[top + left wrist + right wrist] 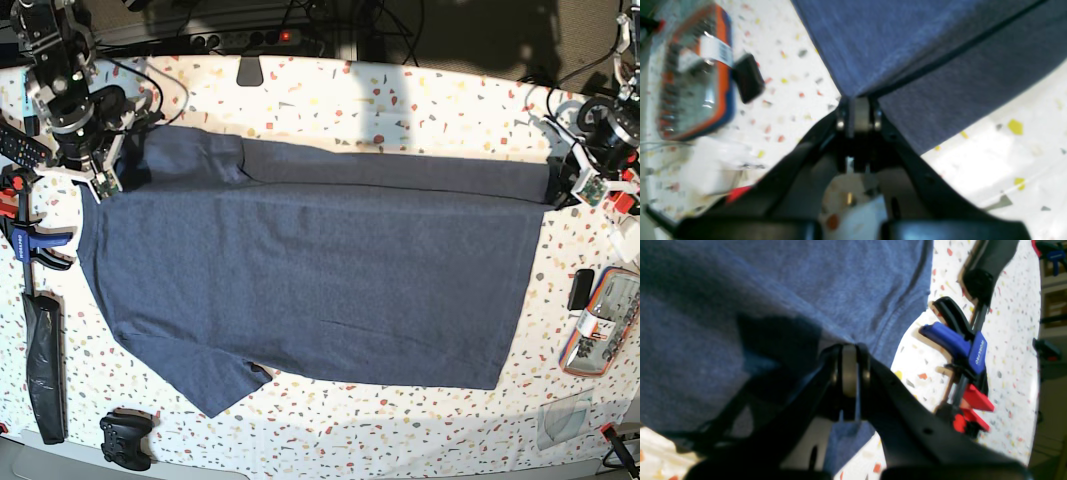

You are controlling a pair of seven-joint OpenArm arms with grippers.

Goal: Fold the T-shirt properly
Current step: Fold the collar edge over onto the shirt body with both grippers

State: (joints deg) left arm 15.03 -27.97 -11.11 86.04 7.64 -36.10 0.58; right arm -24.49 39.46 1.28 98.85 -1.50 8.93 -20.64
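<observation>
The navy-blue T-shirt lies spread wide across the speckled table, plain side up, with one sleeve pointing to the front left. My right gripper is at the shirt's far left corner. In the right wrist view it is shut on the T-shirt. My left gripper is at the far right corner. Seen from the left wrist, it is shut on a pinched corner of the T-shirt. A darker band of cloth runs along the far edge between both grippers.
A blue, black and red bar clamp lies by the left edge, above a long black bag and a game controller. At the right sit an orange-rimmed case and a small black block.
</observation>
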